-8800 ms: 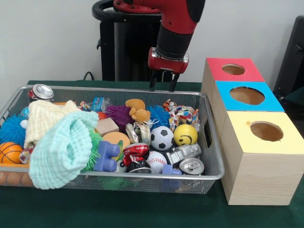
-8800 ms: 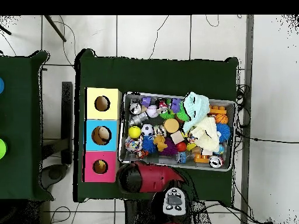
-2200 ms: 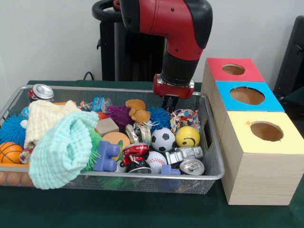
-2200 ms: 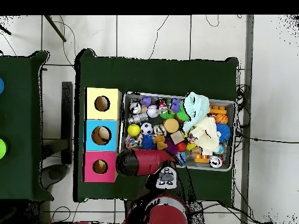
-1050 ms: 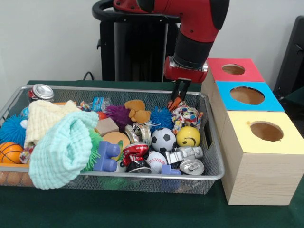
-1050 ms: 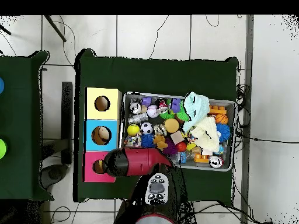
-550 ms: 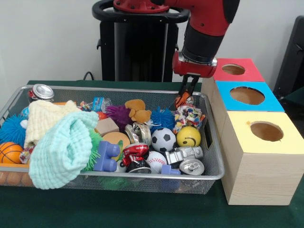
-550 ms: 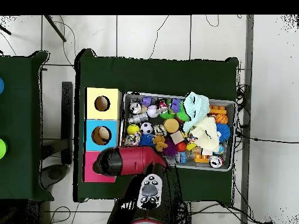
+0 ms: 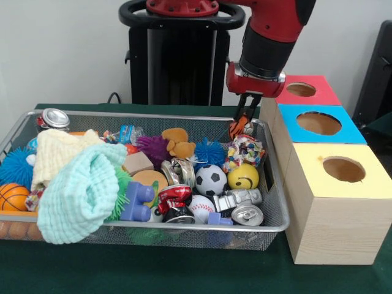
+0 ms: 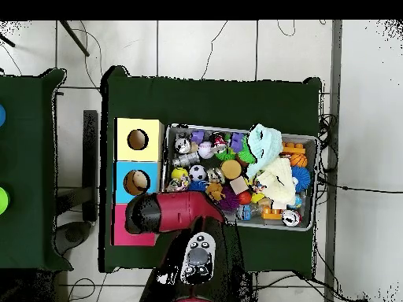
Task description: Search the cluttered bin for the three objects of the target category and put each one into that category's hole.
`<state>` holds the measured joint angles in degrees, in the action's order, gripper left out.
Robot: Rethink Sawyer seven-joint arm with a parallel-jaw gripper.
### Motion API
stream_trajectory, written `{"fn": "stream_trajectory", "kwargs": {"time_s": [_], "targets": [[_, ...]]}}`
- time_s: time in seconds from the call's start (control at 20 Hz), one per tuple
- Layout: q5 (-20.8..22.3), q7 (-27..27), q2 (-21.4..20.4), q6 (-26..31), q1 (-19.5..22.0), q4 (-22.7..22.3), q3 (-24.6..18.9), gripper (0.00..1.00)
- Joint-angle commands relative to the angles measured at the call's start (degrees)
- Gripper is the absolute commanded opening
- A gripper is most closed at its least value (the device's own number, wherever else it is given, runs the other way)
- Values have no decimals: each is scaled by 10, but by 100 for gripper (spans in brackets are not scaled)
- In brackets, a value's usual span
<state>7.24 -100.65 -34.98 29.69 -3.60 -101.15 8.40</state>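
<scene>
A wire bin (image 9: 269,223) full of toys sits on the green counter (image 9: 184,272). Above its far right corner, the tool (image 9: 244,122) hangs pinched on a small orange toy (image 9: 236,128), barely lifted, just beside the red-topped box (image 9: 318,92) and its hole (image 9: 301,89).

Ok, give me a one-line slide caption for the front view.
Gripper lifts a small orange toy from the cluttered wire bin beside three holed boxes.
</scene>
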Motion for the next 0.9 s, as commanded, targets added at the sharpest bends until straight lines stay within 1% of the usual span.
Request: {"fn": "stream_trajectory", "kwargs": {"time_s": [0.05,0.45,0.6,0.75,0.9], "targets": [[-20,-73,-17,88,-4,68,-18,0],[-16,-68,-24,106,1,77,-22,0],[-16,-66,-21,102,5,76,-26,0],[-16,-64,-13,85,11,72,-32,0],[-16,-61,-16,89,14,71,-33,0]]}}
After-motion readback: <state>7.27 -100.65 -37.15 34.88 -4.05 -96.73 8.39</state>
